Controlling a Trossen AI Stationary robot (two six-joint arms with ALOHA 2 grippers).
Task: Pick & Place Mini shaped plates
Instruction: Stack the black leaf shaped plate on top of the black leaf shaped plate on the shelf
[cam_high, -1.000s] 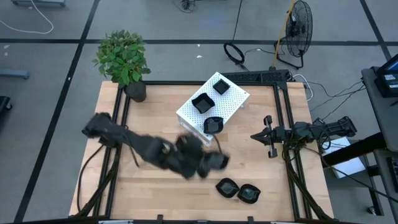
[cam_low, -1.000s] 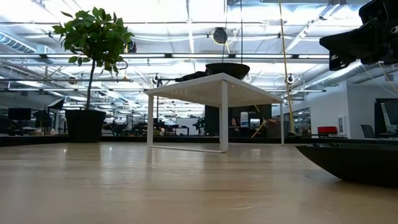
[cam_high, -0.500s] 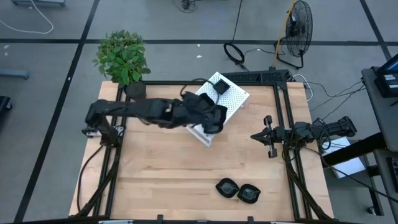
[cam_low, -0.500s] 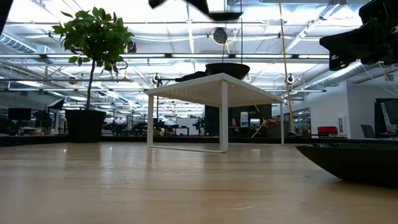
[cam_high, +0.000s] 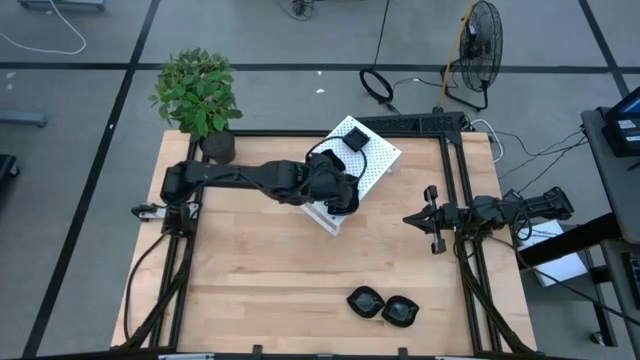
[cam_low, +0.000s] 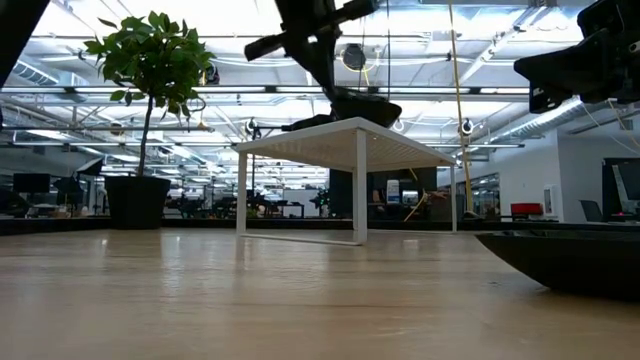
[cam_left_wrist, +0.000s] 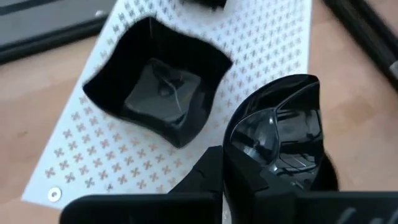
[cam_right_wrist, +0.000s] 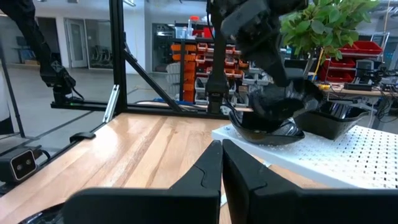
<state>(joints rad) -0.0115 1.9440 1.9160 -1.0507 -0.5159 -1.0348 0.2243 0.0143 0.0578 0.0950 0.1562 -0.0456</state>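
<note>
The left arm reaches from the table's left edge across toward its middle, elbow nearly straight, wrist bent down. The left gripper (cam_high: 343, 196) points downward, and its dark fingers (cam_left_wrist: 273, 180) seem to be closed on a plate (cam_left_wrist: 281, 138), though the contact is partly hidden. The right arm waits along the table's right edge, its right gripper (cam_high: 430, 219) aimed toward the left, held level, its fingers (cam_right_wrist: 208, 168) pressed together.
</note>
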